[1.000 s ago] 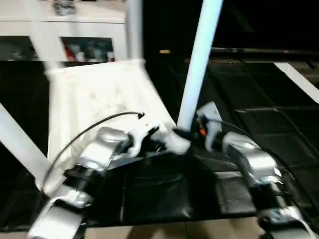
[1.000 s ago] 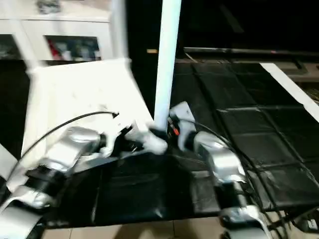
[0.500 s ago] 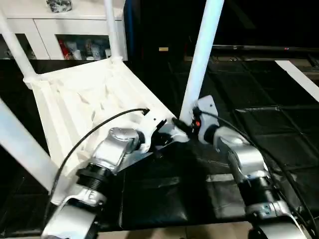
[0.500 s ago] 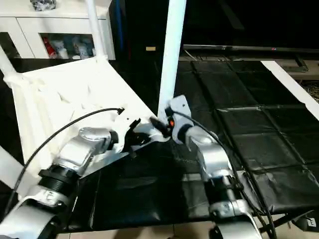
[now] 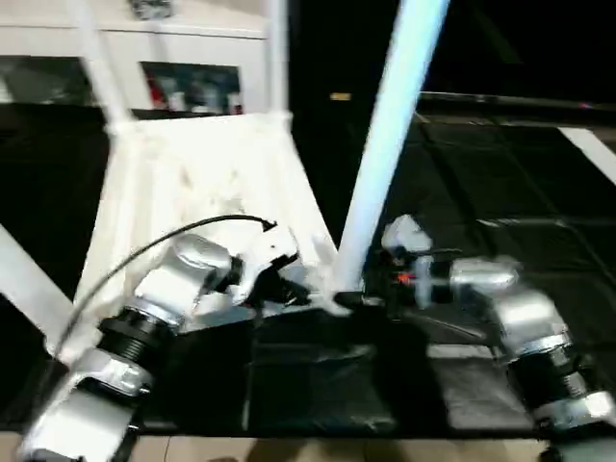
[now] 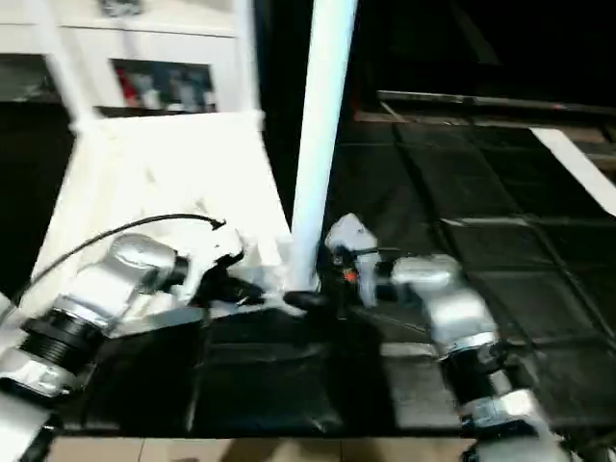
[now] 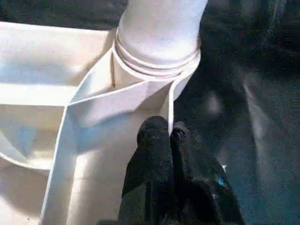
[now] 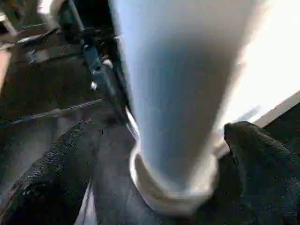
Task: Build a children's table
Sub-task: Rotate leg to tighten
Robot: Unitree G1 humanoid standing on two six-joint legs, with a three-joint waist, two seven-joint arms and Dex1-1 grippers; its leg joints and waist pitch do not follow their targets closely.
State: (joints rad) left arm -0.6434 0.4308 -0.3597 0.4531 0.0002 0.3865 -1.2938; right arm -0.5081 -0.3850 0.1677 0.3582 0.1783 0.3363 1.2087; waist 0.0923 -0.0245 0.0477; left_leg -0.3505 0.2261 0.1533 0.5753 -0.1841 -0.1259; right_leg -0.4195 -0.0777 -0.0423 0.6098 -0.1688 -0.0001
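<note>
We judge the upturned white tabletop (image 5: 192, 183), left of centre, light, stiff and slick, best held low on its near-right leg (image 5: 385, 154), which our wide-open right tool (image 8: 154, 154) straddles while the shut left tool (image 7: 164, 136) pinches the tabletop's thin rim.

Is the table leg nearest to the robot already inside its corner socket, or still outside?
Inside. The leg enters the round socket at the tabletop corner, its ringed end seated at the rim. How deep it sits cannot be told.
</note>
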